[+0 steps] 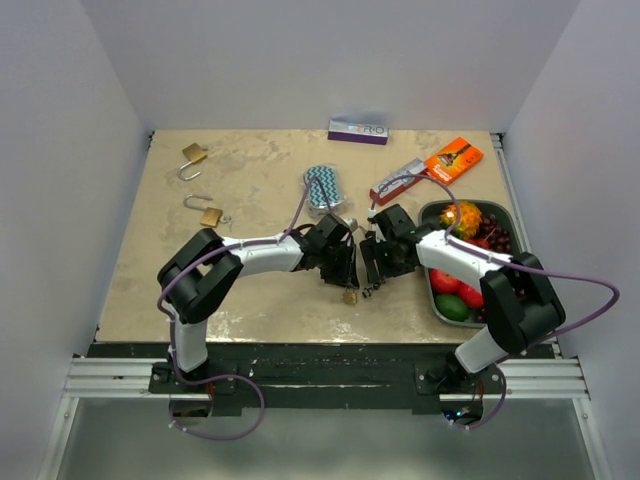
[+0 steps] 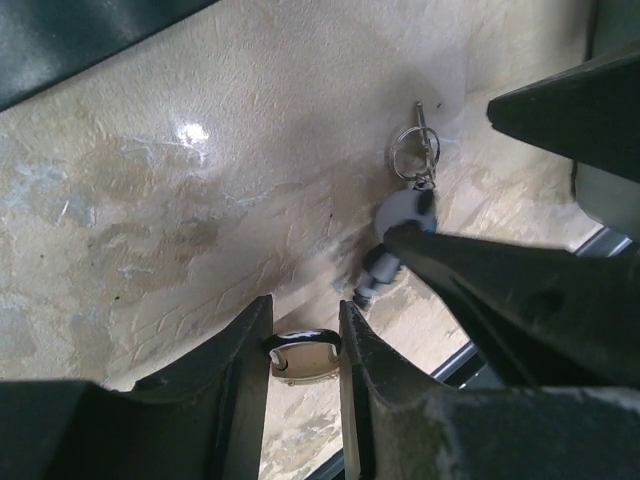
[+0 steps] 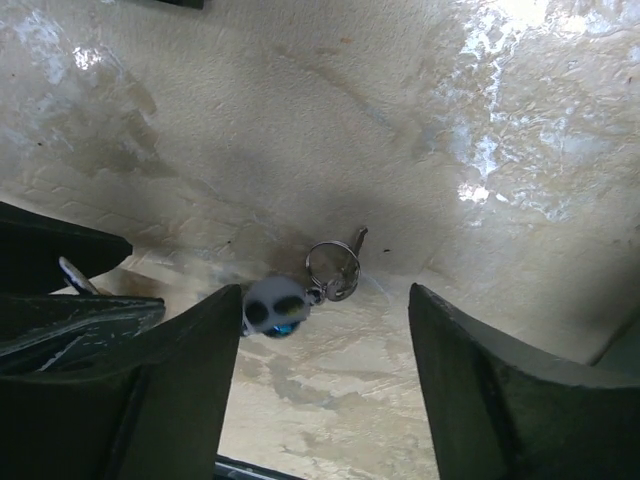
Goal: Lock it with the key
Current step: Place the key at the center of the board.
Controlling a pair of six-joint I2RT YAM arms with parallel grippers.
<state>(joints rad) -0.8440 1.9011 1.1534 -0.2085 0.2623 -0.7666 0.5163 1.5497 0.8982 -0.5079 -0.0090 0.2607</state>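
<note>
A small brass padlock (image 2: 303,362) with a dark shackle is pinched between the fingers of my left gripper (image 2: 305,318), which is shut on it; in the top view the padlock (image 1: 350,295) hangs below that gripper (image 1: 343,268). The key (image 3: 274,306) has a grey charm and a steel ring (image 3: 333,268) and looks blurred. It sits loose beside the left finger of my right gripper (image 3: 325,292), whose jaws stand wide open around it. The left wrist view shows the key (image 2: 405,214) just right of the padlock, apart from it. I can see its blade edge-on.
Two more brass padlocks (image 1: 193,157) (image 1: 207,212) lie at the far left. A blue chevron pouch (image 1: 323,187), a purple box (image 1: 358,131) and an orange packet (image 1: 453,159) lie behind the grippers. A metal tray (image 1: 502,218) of fruit stands at the right.
</note>
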